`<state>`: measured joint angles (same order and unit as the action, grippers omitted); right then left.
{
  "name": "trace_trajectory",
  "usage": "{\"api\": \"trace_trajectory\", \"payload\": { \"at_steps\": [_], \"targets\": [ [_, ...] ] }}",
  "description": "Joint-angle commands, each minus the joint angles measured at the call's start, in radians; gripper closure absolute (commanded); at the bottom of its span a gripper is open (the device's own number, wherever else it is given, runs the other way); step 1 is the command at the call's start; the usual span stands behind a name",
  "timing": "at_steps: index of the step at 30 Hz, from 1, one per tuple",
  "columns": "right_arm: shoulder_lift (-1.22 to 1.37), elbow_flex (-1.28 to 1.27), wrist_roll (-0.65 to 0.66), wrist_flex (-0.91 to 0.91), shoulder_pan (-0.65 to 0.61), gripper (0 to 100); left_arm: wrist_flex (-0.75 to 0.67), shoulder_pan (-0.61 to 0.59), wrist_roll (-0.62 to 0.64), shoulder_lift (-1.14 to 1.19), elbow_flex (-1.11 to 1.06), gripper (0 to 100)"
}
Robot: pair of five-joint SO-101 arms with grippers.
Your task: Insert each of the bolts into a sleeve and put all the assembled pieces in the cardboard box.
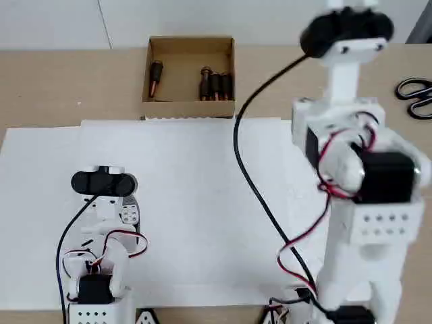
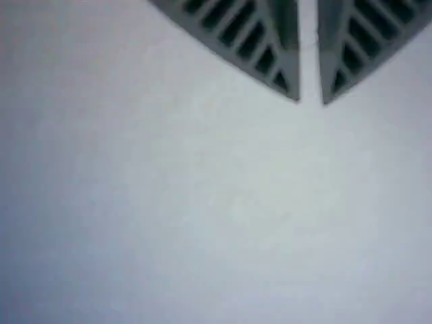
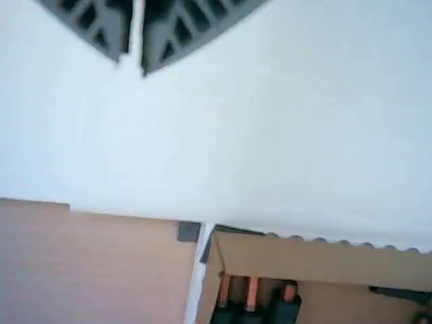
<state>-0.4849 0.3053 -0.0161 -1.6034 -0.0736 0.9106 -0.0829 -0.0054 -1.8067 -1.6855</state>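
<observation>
Cardboard box on the tabletop, touching the far edge of the white sheet: one assembled piece at one side, group of three pieces at the other; scissors well apart. Left pincer: closed to a slit, empty, over the sheet. Right pincer: likewise closed and empty, its wrist view taking in the box corner and the three copper-coloured ends.

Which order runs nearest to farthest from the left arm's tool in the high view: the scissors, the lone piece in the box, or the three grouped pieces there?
1. Lone piece, on the box left side, nearest the left tool.
2. Three grouped pieces, on the box's right side.
3. Scissors, far off to the right.
</observation>
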Motion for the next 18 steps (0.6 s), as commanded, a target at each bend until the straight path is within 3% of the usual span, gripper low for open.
{"api": "trace_trajectory", "payload": {
  "at_steps": [1, 7, 18],
  "targets": [
    [-0.102, -0.005, -0.037, -0.051, 0.050, 99.5, -0.018, -0.002, -0.002, -0.011, 0.004, 99],
    [-0.378, -0.402, -0.040, -0.001, 0.122, 99.5, -0.018, -0.002, -0.002, -0.011, 0.004, 99],
    [-1.021, -1.336, 0.064, 0.429, 0.174, 99.5, -0.018, -0.002, -0.002, -0.011, 0.004, 99]
  ]
}}
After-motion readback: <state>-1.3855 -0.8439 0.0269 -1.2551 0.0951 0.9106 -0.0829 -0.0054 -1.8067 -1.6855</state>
